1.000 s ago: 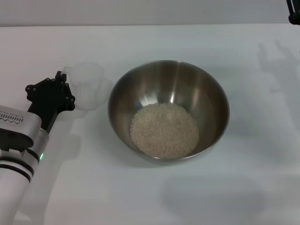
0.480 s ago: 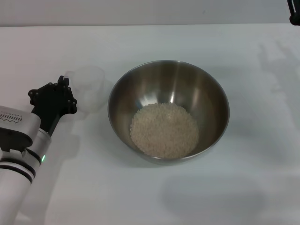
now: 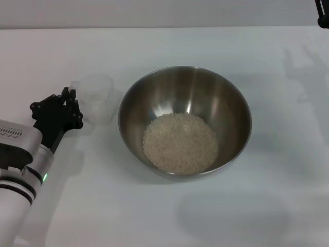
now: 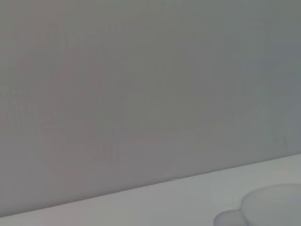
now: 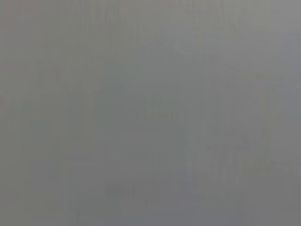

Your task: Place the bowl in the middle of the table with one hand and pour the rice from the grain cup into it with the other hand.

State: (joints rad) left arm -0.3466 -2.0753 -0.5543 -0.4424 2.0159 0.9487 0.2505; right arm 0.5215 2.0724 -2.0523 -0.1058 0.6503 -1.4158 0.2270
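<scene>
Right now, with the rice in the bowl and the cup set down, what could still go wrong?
1. The left gripper sits right beside the grain cup; a sideways swing might tip the light cup.
2. The grain cup stands close to the bowl, so a nudge may push it against the rim and shift the bowl on the table.
3. The rice could spill if the bowl gets bumped.

The right gripper [image 3: 323,14] is cut off by the head view's far right corner, so only a dark scrap of it shows. The left gripper [image 3: 60,110] shows its own fingertips beside the cup. In the left wrist view the grain cup [image 4: 268,207] is a blurred pale shape cut by the edge, and the right wrist view is plain grey.
</scene>
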